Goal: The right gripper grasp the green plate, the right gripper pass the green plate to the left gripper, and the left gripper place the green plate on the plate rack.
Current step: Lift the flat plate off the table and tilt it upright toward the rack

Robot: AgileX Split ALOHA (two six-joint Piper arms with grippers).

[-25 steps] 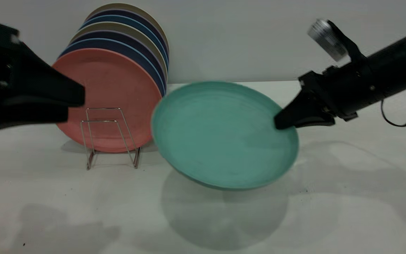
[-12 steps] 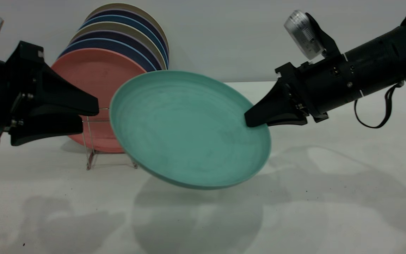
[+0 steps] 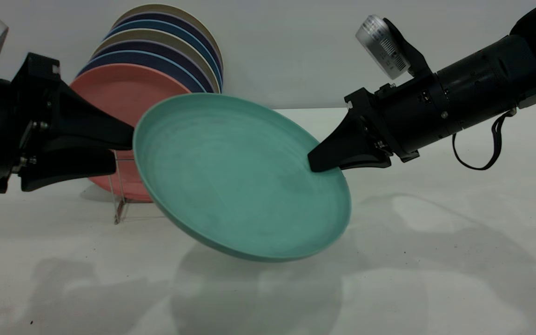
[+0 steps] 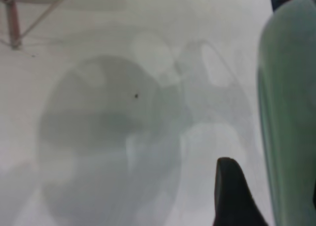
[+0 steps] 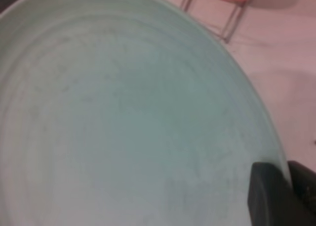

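1. Since half a second ago my right gripper [image 3: 317,165] has carried the green plate [image 3: 235,181] further left, its rim now reaching my left gripper [image 3: 123,149]
2. Right jaws clamp the plate's right rim, mid-frame, tilted above the table [image 3: 435,260]
3. Left fingers spread apart around the plate's left edge, in front of the plate rack [image 3: 120,204]

1. We see dim, even light from above, with no glare.
2. A soft round shadow lies on the table [image 3: 435,279] below the green plate [image 3: 240,177], beneath the right gripper [image 3: 317,164].
3. Both wrist views are soft, blurring the plate's rim beside each pincer.
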